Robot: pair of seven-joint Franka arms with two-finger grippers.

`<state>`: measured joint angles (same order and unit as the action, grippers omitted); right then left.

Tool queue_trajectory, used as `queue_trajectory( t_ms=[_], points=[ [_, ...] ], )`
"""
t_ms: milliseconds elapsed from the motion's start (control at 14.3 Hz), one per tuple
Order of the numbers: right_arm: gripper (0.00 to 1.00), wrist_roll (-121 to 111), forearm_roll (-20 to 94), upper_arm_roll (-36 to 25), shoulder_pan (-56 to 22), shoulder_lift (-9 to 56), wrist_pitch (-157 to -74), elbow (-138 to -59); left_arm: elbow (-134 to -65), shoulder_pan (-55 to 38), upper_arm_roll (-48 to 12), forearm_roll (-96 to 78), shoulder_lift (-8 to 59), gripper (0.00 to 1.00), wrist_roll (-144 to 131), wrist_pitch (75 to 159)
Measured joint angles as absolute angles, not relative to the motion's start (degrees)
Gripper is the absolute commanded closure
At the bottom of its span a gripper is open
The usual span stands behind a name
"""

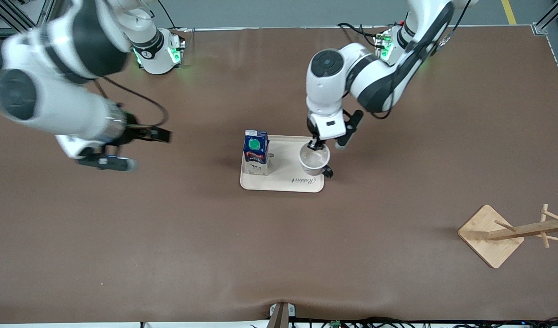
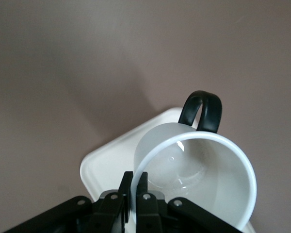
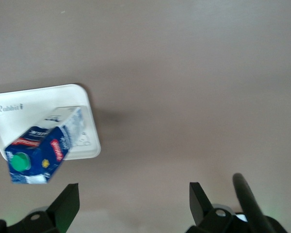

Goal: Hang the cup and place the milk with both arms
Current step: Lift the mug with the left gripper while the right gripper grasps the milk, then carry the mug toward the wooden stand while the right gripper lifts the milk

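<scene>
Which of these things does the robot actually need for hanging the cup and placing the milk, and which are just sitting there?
Needed:
- cup, rim pinched by the left hand
- milk, standing on the tray
- wooden rack, probably for hanging the cup
- right hand, open, over bare table

Just there:
- tray
- cables at the table edge

Brown mat covers the whole bench, grey floor up top with a yellow line, pretty even lighting.
</scene>
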<state>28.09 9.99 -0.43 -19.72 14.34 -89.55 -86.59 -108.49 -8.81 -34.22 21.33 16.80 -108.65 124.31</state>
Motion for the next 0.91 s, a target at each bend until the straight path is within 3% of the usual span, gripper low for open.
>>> queue_trajectory(
  t_ms=[279, 907],
  points=[
    [0.0, 37.31, 10.0, -0.35, -30.19, 17.24, -102.28, -92.0, -108.38, -1.97, -34.15, 20.36, 11.51, 1.0, -93.72, 122.67],
    [0.0, 46.92, 9.95, -0.45, -38.92, 22.53, -111.52, -92.95, -96.66, 12.43, -34.05, 11.34, 9.58, 1.0, -56.61, 106.05]
  ],
)
